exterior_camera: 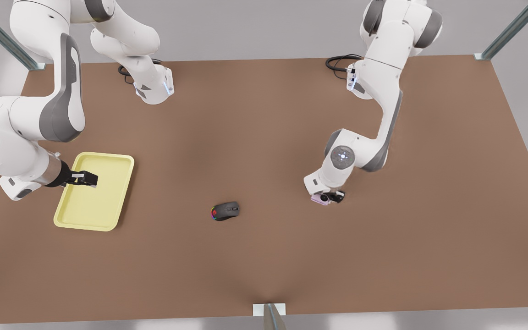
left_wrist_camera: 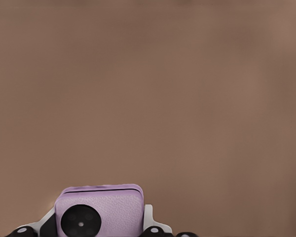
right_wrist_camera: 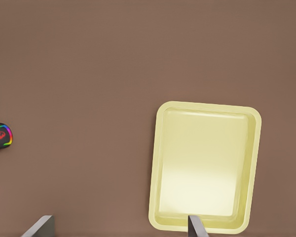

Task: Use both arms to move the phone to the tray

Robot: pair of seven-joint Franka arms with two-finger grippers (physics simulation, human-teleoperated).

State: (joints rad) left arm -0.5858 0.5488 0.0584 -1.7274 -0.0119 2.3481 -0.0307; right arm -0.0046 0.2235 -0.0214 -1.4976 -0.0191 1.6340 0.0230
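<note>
**Phone at my left gripper, right gripper over the tray**

A brown table spreads beneath my two arms. The pale yellow tray lies at nine o'clock in the front view; my right gripper hangs above it, fingers spread apart and holding nothing. The black mouse sits near six o'clock. At three o'clock, my left gripper is down on the phone, fingers flanking its sides; I cannot tell whether they press it.
</note>
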